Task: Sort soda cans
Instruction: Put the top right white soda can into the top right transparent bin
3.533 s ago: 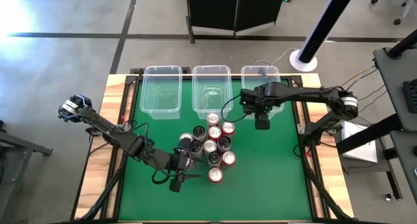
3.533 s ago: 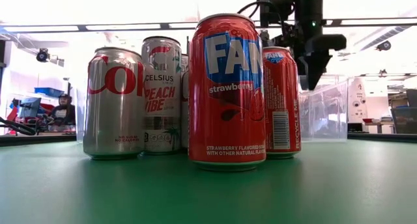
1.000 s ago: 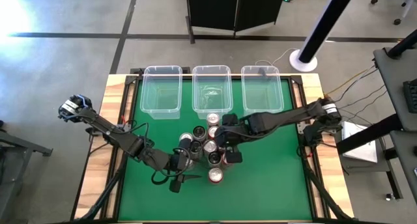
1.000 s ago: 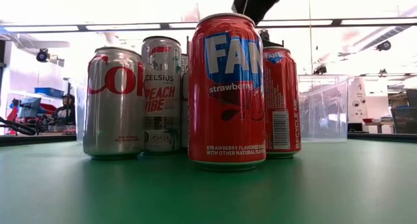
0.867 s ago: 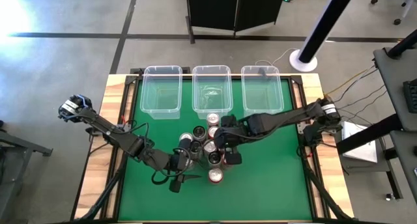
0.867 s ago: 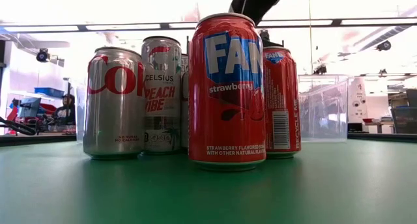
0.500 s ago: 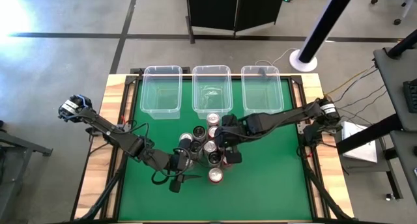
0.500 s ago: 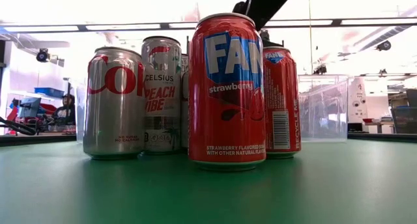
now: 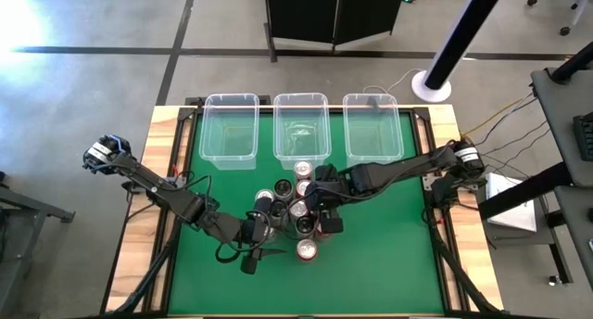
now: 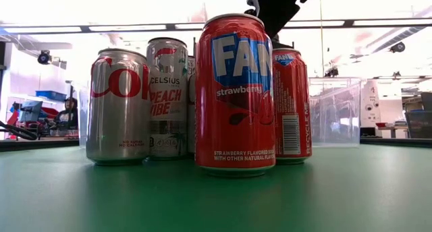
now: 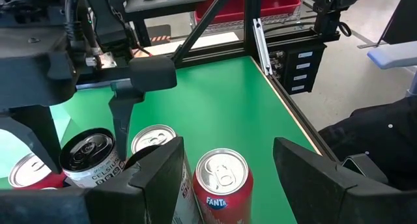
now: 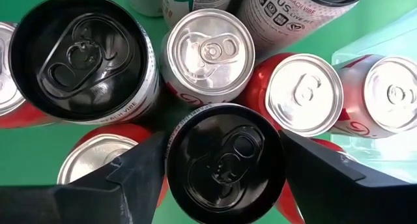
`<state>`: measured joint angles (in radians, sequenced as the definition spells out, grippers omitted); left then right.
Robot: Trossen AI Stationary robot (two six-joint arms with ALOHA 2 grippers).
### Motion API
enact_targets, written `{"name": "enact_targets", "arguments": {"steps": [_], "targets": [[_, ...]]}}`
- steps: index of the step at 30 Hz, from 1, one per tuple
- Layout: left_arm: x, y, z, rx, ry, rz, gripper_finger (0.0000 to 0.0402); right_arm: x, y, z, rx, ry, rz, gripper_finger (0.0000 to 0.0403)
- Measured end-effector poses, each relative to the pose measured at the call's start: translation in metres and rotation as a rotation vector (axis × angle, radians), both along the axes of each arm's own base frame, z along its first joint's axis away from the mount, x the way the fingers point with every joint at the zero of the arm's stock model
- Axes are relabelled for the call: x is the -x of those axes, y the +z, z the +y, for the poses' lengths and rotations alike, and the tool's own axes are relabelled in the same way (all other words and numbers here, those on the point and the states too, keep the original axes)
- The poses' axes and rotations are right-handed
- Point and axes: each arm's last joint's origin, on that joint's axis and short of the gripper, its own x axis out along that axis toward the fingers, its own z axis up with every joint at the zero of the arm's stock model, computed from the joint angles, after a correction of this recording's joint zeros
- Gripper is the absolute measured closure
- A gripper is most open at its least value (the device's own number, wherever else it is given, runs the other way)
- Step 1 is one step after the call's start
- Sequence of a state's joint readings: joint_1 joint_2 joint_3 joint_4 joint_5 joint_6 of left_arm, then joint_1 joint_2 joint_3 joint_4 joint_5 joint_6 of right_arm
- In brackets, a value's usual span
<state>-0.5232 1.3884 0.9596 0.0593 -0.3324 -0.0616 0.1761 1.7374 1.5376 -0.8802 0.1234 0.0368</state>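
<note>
right gripper | astride black-topped can | round metal lids

Both arms are dark, near black, built of slim tubular links joined by thicker rounded joints. The left arm carries a looping black cable along its forearm and ends at its base in a joint with blue and white markings. The right arm shows a pale ring near its shoulder joint, with thin wires trailing beside it. In the left wrist view, the left gripper has broad, flat, matte black fingers with angular bevelled edges. The right gripper has the same dark wedge-shaped fingers.
</note>
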Motion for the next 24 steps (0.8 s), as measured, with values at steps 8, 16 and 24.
{"name": "enact_targets", "arguments": {"steps": [8,16,24], "targets": [[0.0,0.0,0.0,0.0,0.0,0.0,0.018,0.0001,-0.0005,0.0,0.003,0.007,0.001,0.0116],[0.0,-0.0001,0.0,0.0,0.0,0.001,0.018,0.0004,-0.0021,-0.0001,0.005,0.008,0.009,0.0117],[0.0,-0.0001,0.0,0.0,0.0,0.001,0.018,0.0006,-0.0036,-0.0001,0.006,0.01,0.011,0.0118]]}}
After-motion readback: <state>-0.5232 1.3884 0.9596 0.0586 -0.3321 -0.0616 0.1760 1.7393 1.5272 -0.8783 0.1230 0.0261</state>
